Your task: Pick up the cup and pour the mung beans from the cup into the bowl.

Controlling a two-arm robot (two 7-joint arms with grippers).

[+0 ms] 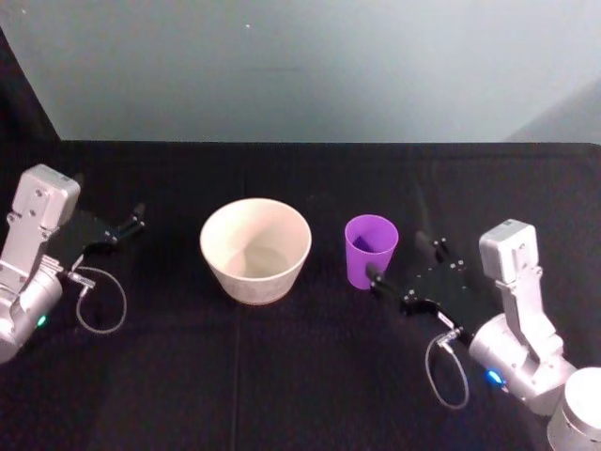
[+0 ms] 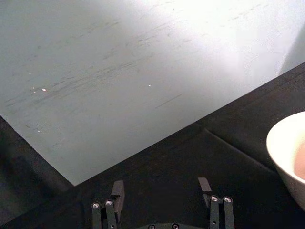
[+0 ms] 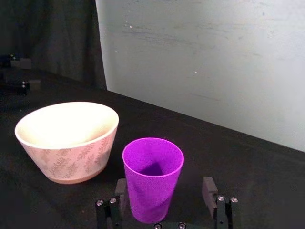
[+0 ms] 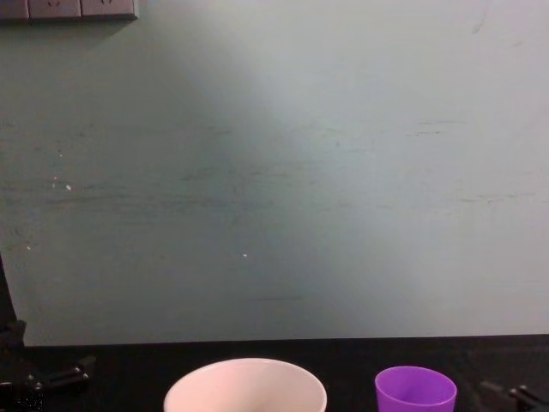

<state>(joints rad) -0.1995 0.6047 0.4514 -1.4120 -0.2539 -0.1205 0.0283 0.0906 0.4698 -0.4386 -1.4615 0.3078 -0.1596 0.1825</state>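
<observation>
Across the lower frame, a black counter carries a wide off-white bowl at centre, with a purple cup upright just right of it. The right gripper is just short of the cup, jaws apart. The left gripper rests at the left edge, jaws apart.

Bright glare washes the pale wall, while the black tablecloth lies dim.

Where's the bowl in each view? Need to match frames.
Head: bowl, just left of centre.
Left wrist: cut by the frame edge, ahead of the left gripper.
Right wrist: beside the cup, past the right gripper.
Chest: bottom edge, centre.
Shared landmark: the pale wall behind.
</observation>
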